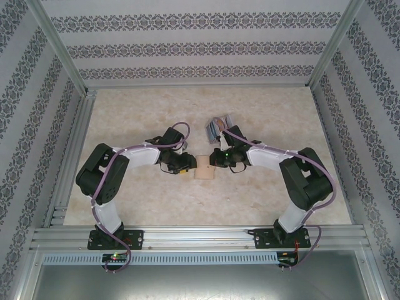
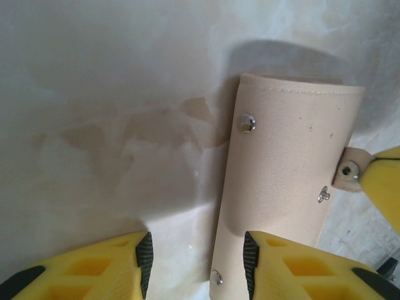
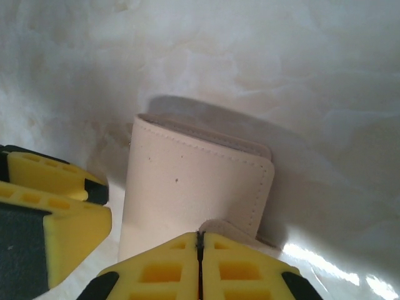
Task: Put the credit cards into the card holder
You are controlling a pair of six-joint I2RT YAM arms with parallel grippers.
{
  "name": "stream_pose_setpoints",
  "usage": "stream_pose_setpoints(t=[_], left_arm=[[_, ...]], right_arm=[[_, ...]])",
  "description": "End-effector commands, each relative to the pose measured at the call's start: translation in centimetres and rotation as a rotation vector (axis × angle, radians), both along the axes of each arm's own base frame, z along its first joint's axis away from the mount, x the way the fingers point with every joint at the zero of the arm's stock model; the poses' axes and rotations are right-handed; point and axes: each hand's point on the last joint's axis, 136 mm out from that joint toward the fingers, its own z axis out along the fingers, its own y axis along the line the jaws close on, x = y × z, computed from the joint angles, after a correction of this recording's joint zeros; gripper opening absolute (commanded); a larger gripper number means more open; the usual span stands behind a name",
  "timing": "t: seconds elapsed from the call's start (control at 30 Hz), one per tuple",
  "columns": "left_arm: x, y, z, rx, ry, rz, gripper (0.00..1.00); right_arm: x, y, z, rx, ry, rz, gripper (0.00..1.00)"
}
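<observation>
When viewed from above, grips snap tab of card holder mid-frame with right gripper clenched. Holds left gripper released at holder's left side.

— What is everything carried on?

— A table with a pale, marbled beige top is seen, with metal rails along its sides and near edge.

— What is found lying on it?

— A tan wallet is laid near the middle, folded over. Metal snap studs are seen on its outer face, and a soft shadow is cast on the top beside it. A small bunch of cards, grey, blue and pinkish, is set farther back, near the wallet but apart from it.

— Is that bunch laid straight on the top?

— That cannot be told.
</observation>
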Motion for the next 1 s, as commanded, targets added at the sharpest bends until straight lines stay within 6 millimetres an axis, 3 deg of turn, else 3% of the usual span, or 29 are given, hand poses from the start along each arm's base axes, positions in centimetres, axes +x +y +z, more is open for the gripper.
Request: stream_pose_setpoints(t=[0.0, 0.2, 0.4, 0.6, 0.97], left_arm=[[1.2, -1.9, -0.1, -0.055, -0.033, -0.035, 0.45], [1.8, -2.5, 0.0, -0.066, -0.04, -0.043, 0.45], [2.3, -3.0, -0.9, -0.066, -0.026, -0.049, 0.45], [2.0, -3.1, -2.6, -0.045, 0.025, -0.052, 0.45], [2.1, -2.8, -2.5, -0.024, 0.02, -0.046, 0.45]], right_arm=[[0.3, 0.2, -0.8, -0.06, -0.003, 0.021, 0.1], [0.3, -0.3, -1.7, -0.152, 0.005, 0.038, 0.1], [-0.2, 0.9, -0.4, -0.161, -0.018, 0.087, 0.1], [-0.5, 0.6, 0.0, -0.21, -0.031, 0.116, 0.1], [0.1, 0.0, 0.1, -0.272, -0.051, 0.126, 0.1]])
